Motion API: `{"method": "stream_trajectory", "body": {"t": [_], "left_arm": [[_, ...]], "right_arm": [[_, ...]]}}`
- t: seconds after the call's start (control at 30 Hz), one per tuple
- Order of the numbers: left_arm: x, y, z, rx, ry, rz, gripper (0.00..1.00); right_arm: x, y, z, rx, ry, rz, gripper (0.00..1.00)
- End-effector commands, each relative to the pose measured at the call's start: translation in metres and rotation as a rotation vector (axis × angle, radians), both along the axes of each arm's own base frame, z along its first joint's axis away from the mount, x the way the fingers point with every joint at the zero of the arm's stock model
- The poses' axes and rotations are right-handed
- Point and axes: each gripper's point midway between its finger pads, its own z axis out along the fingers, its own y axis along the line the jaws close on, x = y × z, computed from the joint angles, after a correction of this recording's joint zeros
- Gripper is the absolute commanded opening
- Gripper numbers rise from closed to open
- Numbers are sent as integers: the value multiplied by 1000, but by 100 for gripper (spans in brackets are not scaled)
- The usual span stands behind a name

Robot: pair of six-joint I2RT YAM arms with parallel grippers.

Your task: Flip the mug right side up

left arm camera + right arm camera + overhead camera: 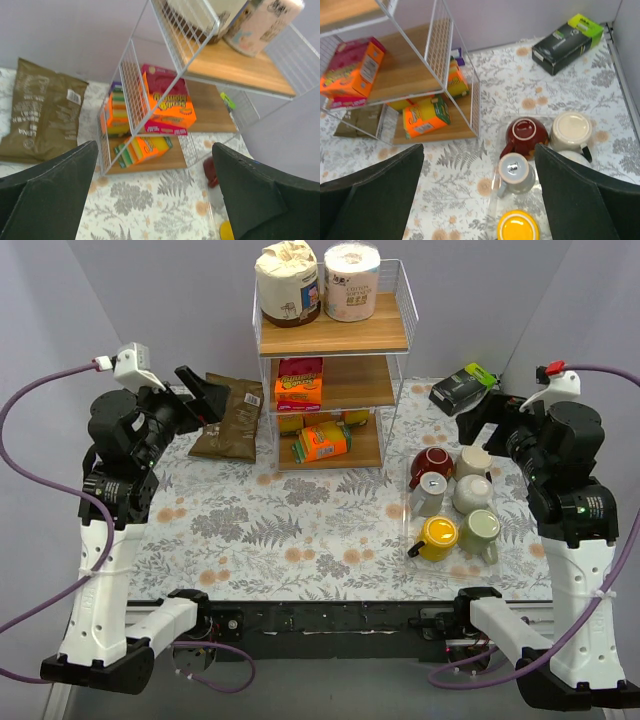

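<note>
Several mugs stand on a clear tray at the right of the table. A red mug, a grey mug and a cream mug are bottom-up; a yellow mug, a green mug and a white mug sit nearer. The right wrist view shows the red mug, the grey mug, the cream mug and the yellow mug. My right gripper is open, raised above the tray. My left gripper is open, raised at the far left.
A wire shelf rack with snack boxes and paper rolls stands at the back centre. A brown bag lies left of it. A black and green box lies at the back right.
</note>
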Motion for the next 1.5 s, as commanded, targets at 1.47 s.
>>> {"method": "stream_trajectory", "body": {"t": [1.47], "left_arm": [[-10, -5, -199, -191, 370, 54, 98]], "right_arm": [[-94, 45, -296, 454, 748, -527, 83]]}}
